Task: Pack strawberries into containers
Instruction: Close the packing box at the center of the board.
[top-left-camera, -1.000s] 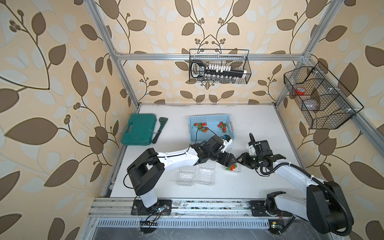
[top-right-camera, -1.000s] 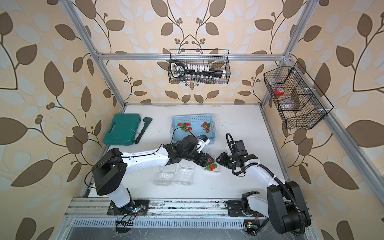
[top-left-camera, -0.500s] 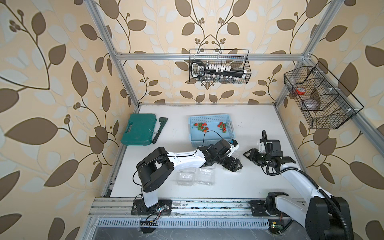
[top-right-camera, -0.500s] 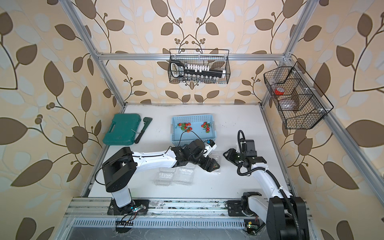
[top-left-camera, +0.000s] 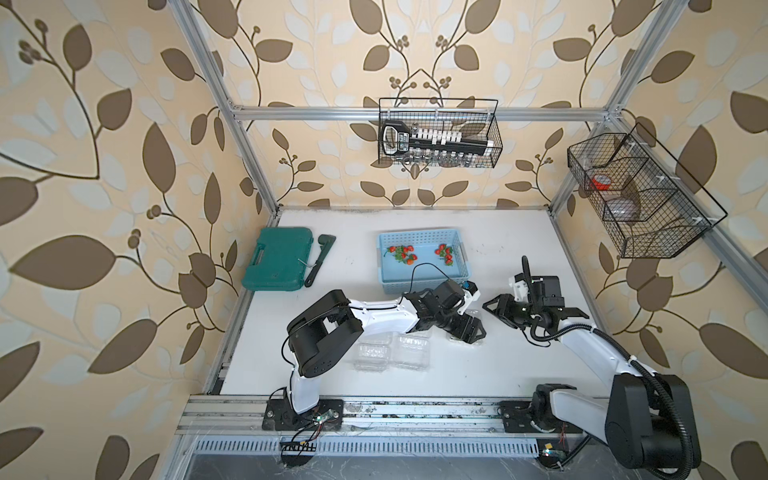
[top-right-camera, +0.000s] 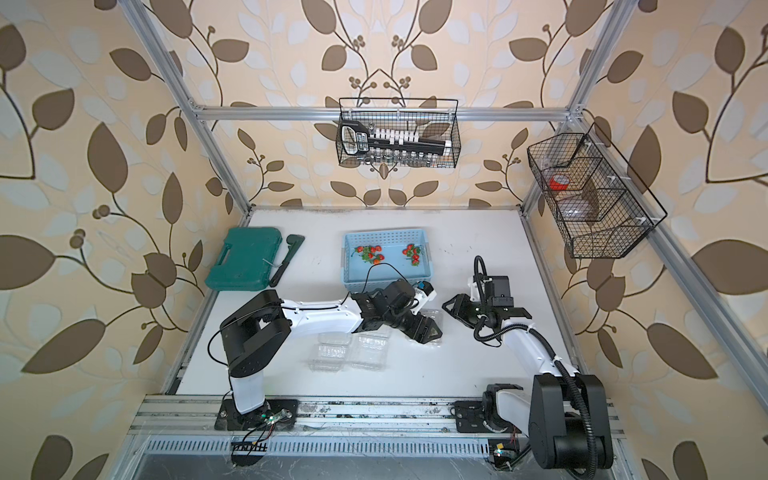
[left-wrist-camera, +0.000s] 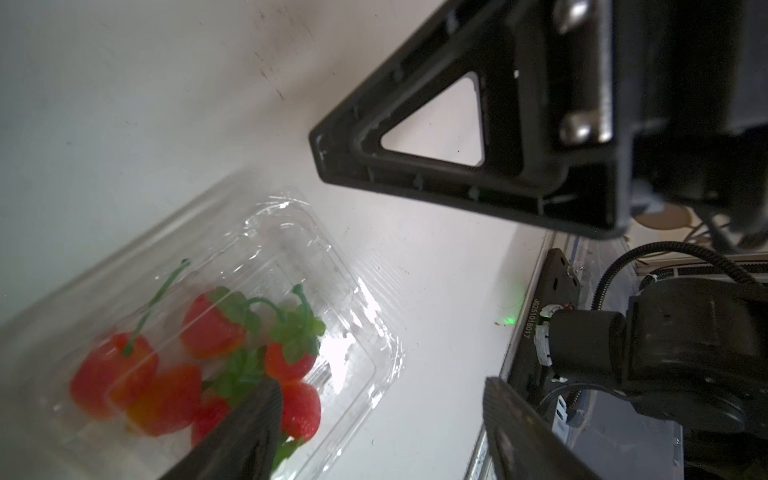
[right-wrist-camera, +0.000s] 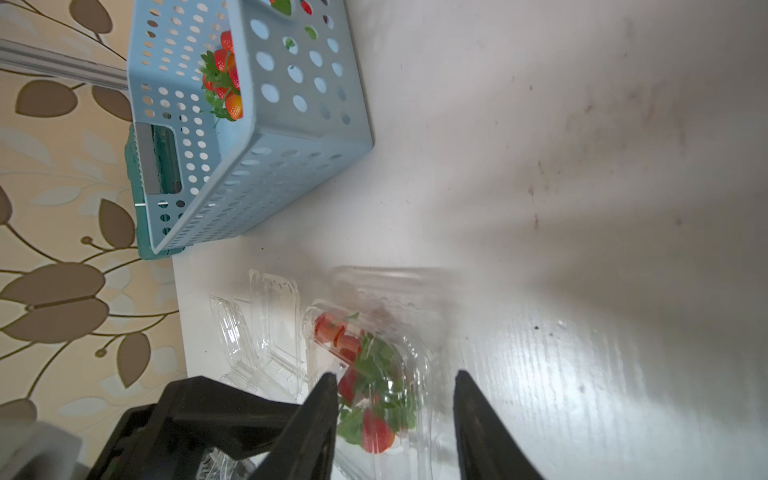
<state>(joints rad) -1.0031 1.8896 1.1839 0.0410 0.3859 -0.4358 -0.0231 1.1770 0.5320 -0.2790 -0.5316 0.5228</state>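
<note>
- In both top views, the left arm (top-left-camera: 374, 320) reaches low across the table. The left gripper (top-right-camera: 431, 336) hangs over a clear clamshell container (top-right-camera: 435, 316) just beside the perforated blue basket (top-left-camera: 419, 239).
- Left wrist: the jaws stand apart and empty, with glossy red strawberries (left-wrist-camera: 208, 328) inside the container.
- Right wrist: the right gripper (right-wrist-camera: 395, 373) is parted, holding nothing, near that container.

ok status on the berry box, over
Left gripper open, over the filled box; right gripper open, off it. Strawberries inside; cannot tell if it's latched. More strawberries in blue basket, two boxes empty. Nothing blocking.

Table (top-left-camera: 498, 374): basket (top-left-camera: 399, 286), case (top-left-camera: 276, 264), containers (top-left-camera: 411, 352), maybe wrench (top-left-camera: 318, 259).
</note>
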